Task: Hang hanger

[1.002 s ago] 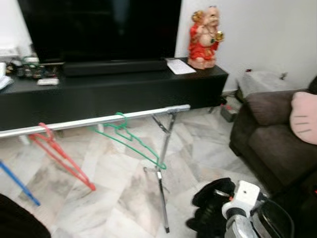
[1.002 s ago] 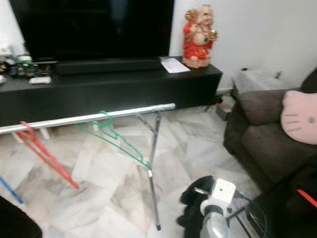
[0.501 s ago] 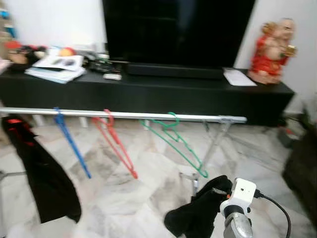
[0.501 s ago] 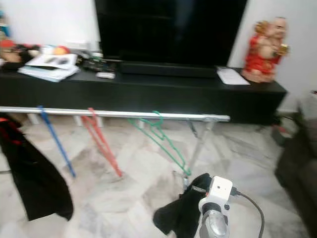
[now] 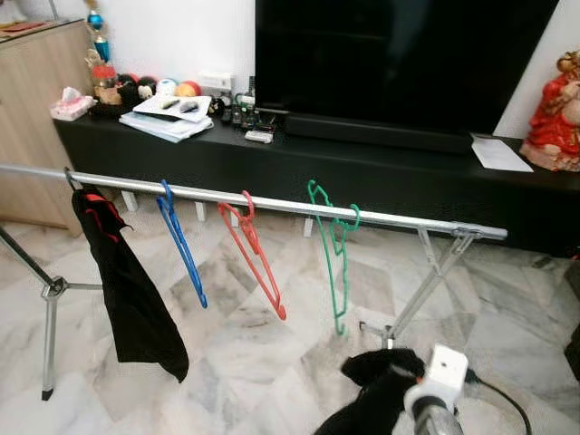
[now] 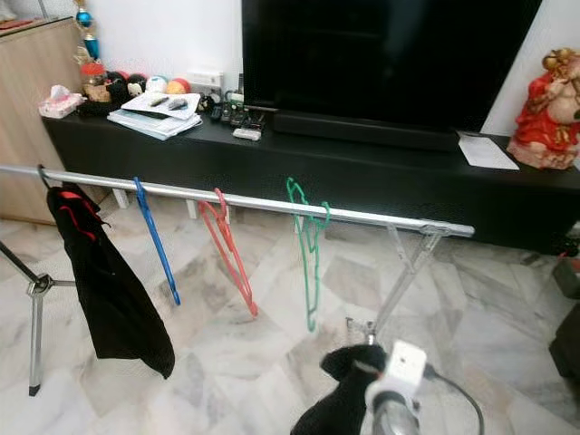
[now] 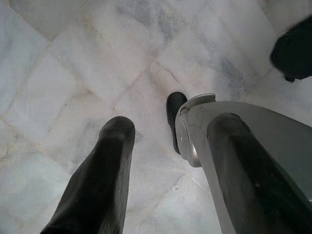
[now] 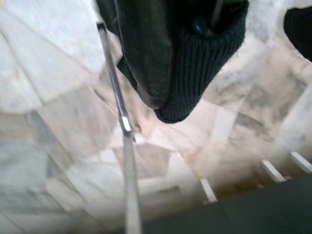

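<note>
Three hangers [image 5: 331, 245] were seen on the rail [image 5: 272, 202] at 12 o'clock. A dark cloth [image 5: 376, 399] was gripped by the right gripper [image 8: 161, 73] (low, at 5 o'clock); a carry toward the rail seemed needed next. The left gripper [image 7: 165, 165] was spread wide, empty.

Even, bright indoor light; head views sharp, faint glare on the marble floor [image 5: 245, 362]. Right wrist view is soft and motion-blurred, washed pale toward 7 o'clock.

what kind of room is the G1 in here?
Most likely a home living room: a big dark TV on a long black console, marble-tile floor, and a metal drying rail with hangers set up in front.
</note>
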Tool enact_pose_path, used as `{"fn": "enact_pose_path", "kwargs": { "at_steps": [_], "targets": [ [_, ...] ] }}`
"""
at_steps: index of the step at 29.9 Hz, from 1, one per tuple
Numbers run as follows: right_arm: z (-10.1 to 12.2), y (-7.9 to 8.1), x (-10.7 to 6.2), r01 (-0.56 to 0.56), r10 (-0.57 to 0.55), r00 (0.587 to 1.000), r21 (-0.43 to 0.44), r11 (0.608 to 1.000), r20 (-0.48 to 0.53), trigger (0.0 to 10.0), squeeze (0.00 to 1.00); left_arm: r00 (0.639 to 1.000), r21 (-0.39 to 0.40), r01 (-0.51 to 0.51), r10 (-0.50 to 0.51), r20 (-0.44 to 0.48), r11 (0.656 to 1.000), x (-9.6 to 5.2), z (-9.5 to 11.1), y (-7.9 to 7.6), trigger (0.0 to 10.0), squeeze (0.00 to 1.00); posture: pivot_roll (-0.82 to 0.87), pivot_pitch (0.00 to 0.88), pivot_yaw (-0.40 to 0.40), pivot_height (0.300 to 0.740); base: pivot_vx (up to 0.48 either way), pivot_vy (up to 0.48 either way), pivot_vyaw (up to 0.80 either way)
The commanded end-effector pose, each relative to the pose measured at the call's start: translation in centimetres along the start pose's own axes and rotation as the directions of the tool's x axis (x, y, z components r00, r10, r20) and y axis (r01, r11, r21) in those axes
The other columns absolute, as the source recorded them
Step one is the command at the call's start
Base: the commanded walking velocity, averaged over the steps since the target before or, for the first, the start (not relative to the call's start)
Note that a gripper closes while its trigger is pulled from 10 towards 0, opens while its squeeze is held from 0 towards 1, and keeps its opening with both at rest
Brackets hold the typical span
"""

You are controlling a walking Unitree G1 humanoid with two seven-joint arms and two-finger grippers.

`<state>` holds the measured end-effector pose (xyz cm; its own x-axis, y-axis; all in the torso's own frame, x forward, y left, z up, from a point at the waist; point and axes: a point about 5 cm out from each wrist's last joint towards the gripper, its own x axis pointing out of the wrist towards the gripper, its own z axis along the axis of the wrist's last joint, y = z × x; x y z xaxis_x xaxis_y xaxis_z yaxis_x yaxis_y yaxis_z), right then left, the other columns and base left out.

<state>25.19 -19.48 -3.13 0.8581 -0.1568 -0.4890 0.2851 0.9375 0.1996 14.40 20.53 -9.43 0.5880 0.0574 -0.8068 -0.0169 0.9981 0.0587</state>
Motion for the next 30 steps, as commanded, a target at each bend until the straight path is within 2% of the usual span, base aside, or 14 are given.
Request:
{"fn": "enact_pose_path", "kwargs": {
  "at_steps": [1,10,17,24,30],
  "targets": [
    [-0.2,-0.4,0.0,0.030,-0.029,0.999,0.033,0.999,-0.030,10.0,0.00,1.000,-0.006,0.007,-0.007,-0.026,1.000,-0.2,-0.7,-0.3,10.0,0.00,0.03,0.000,-0.059,0.740,0.000,0.000,0.00],
    [-3.0,-0.7,-0.8,0.049,-0.048,0.983,0.004,0.999,-0.178,10.0,0.00,1.000,0.006,0.014,-0.013,-0.028,1.000,-0.2,-0.8,-0.3,10.0,0.00,0.04,0.000,-0.053,0.740,0.000,0.000,0.00],
    [-6.0,-2.0,-2.4,0.070,-0.091,0.939,-0.075,0.995,-0.332,10.0,0.00,0.999,0.006,0.020,-0.020,-0.027,1.000,-0.2,-0.9,-0.7,10.0,0.00,0.06,0.000,-0.070,0.740,0.000,0.000,0.00],
    [-6.4,-2.2,-2.7,0.054,-0.077,0.932,-0.075,0.996,-0.354,10.0,0.00,0.999,-0.010,0.017,-0.017,-0.028,1.000,-0.2,-1.0,-0.8,10.0,0.00,0.05,0.000,-0.072,0.740,0.000,0.000,0.00],
    [-5.9,-1.9,-2.2,0.031,-0.060,0.926,-0.084,0.996,-0.372,10.0,0.00,1.000,-0.020,0.015,-0.015,-0.027,1.000,-0.2,-0.9,-0.8,10.0,0.00,0.04,0.000,-0.067,0.740,0.000,0.000,0.00]
  ]
}}
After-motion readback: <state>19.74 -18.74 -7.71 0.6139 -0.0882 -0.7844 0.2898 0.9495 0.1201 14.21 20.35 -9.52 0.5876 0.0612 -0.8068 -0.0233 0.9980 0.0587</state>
